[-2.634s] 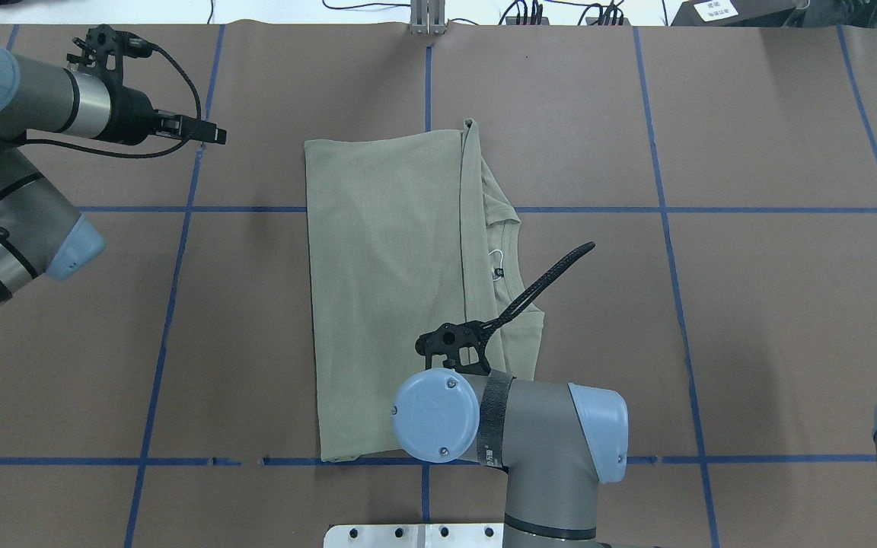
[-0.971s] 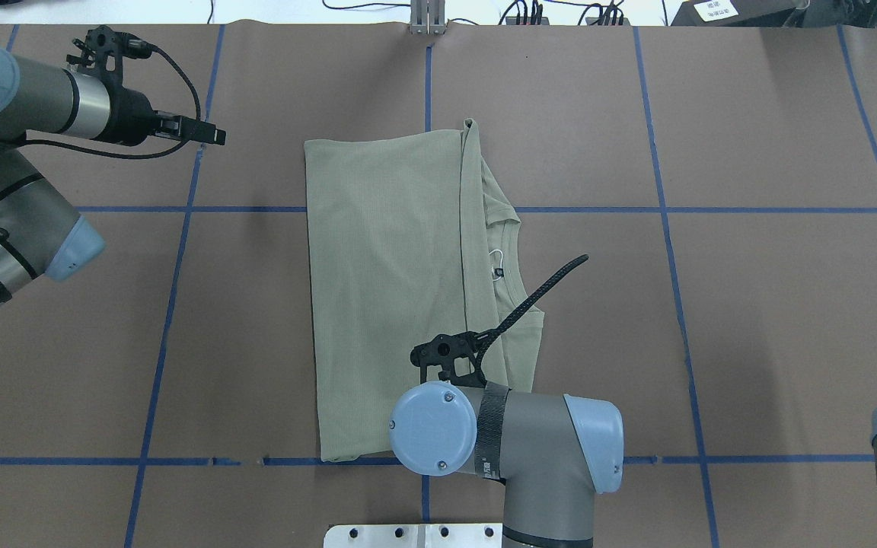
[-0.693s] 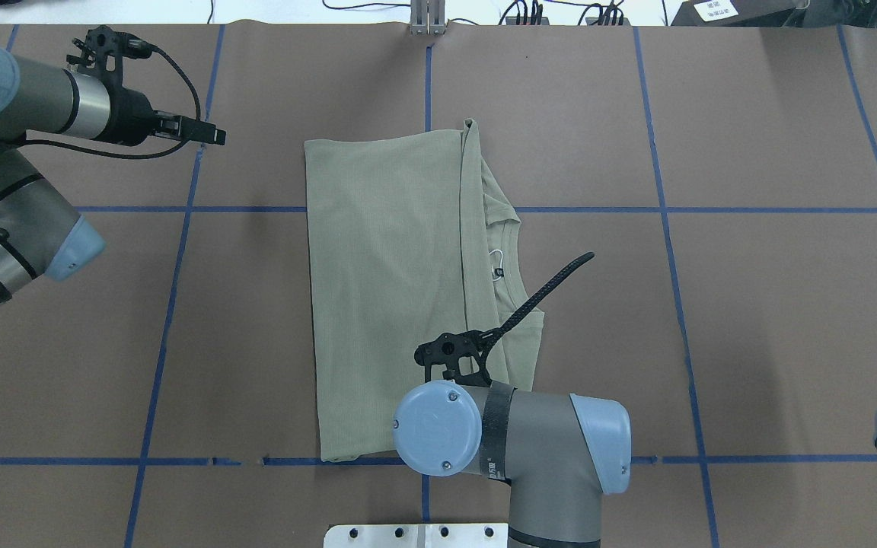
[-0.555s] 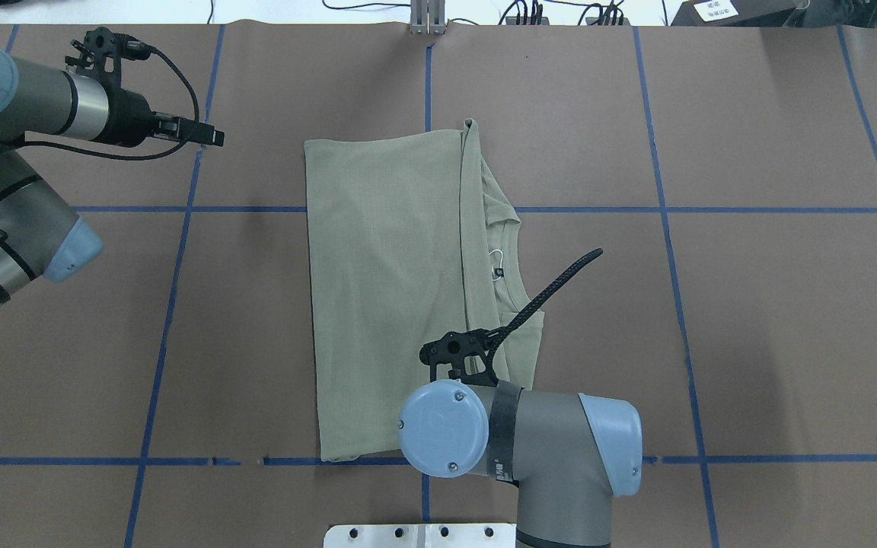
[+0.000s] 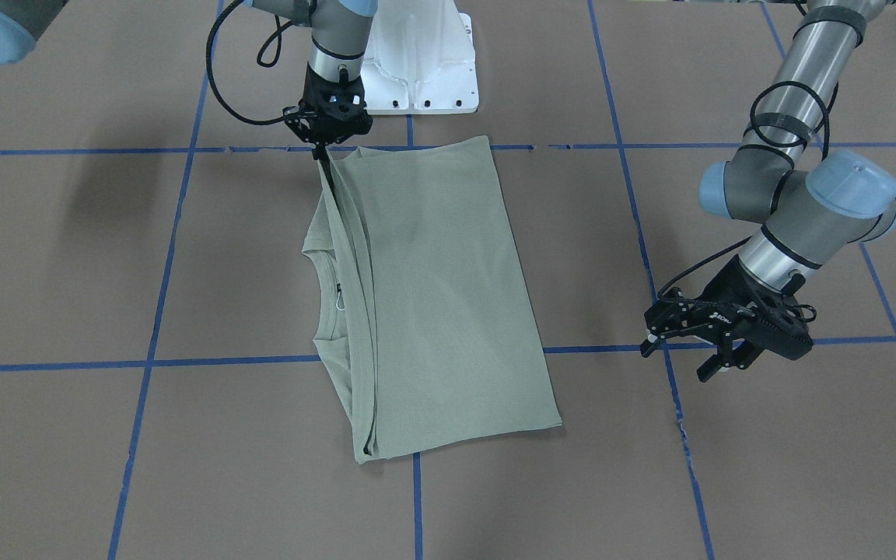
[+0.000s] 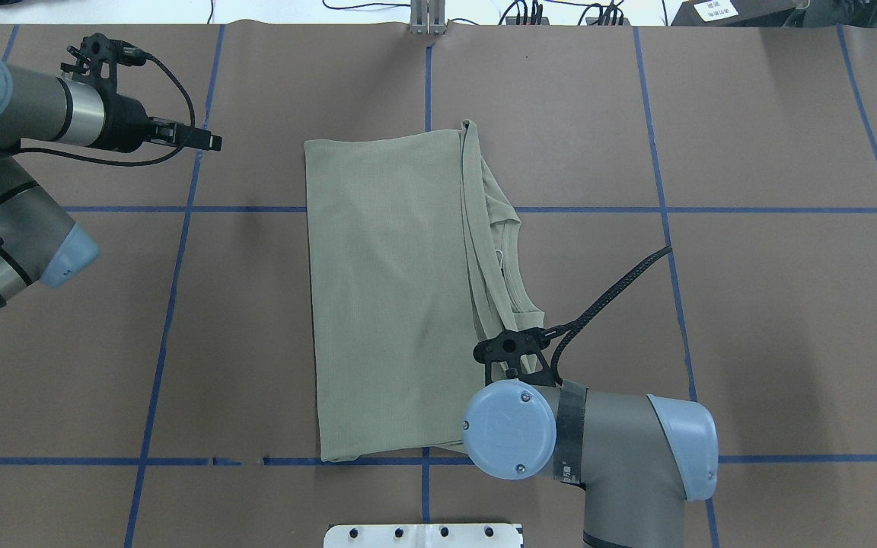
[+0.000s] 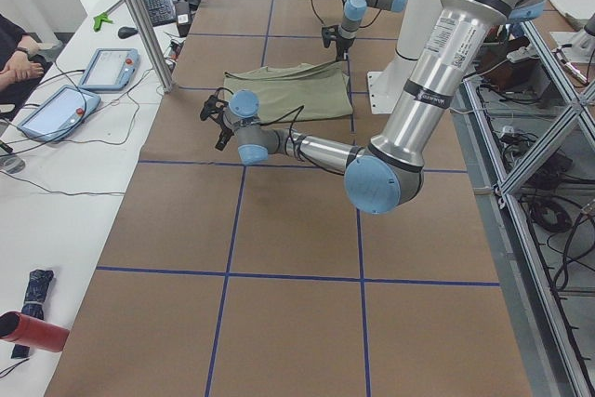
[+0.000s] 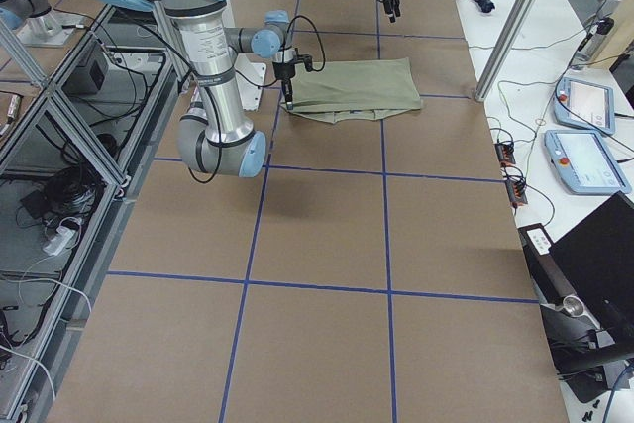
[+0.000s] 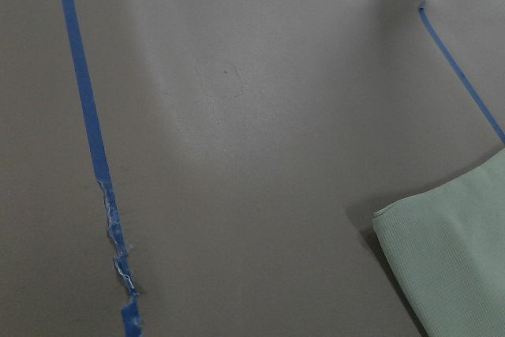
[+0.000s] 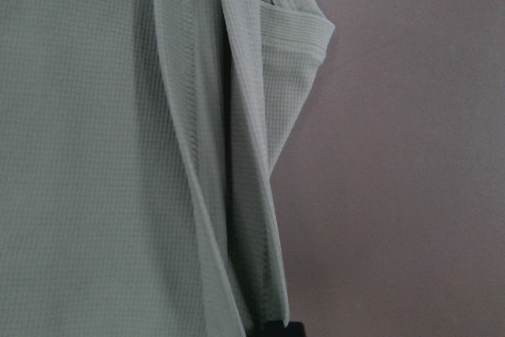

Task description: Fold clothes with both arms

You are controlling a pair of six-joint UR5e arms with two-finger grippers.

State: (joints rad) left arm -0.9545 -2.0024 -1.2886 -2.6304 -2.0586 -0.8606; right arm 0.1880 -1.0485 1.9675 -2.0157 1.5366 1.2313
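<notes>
The shirt (image 5: 448,295) was seemingly clamped at its robot-side corner by the right gripper (image 5: 327,152); the left gripper (image 5: 673,364) was seen parted, well aside.

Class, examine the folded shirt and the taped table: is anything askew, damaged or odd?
Two things. The shirt's collar-side layers fan apart, drawn up at the corner where the right end effector grips. A blue tape line near the shirt is torn and frayed.
</notes>
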